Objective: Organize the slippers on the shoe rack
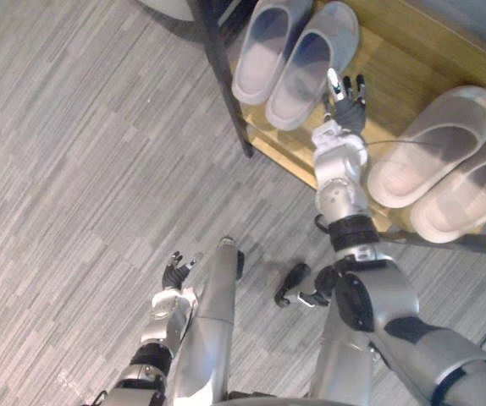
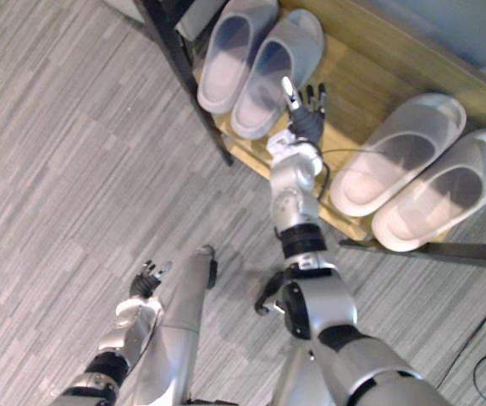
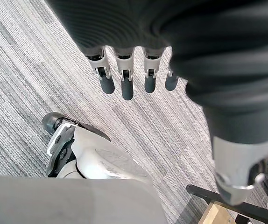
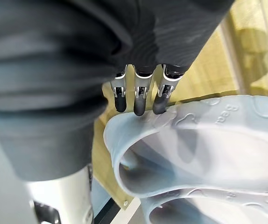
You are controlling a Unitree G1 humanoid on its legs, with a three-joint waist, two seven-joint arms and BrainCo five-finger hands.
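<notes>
A grey-blue pair of slippers point(image 1: 294, 59) lies side by side on the wooden shoe rack point(image 1: 395, 76), at its left end. A pale whitish pair point(image 1: 446, 165) lies further right on the same shelf. My right hand point(image 1: 345, 101) reaches over the shelf just right of the grey-blue pair, open with straight fingers. In the right wrist view its fingertips point(image 4: 141, 100) rest against the rim of a grey-blue slipper point(image 4: 194, 140). My left hand point(image 1: 175, 272) hangs low over the floor, open and holding nothing, its fingers point(image 3: 127, 84) straight.
The rack's black frame post point(image 1: 226, 76) stands at its left end, and a black bar point(image 1: 463, 244) runs along its front right. Grey striped carpet point(image 1: 74, 169) covers the floor in front. A white object point(image 1: 167, 7) sits at the far edge.
</notes>
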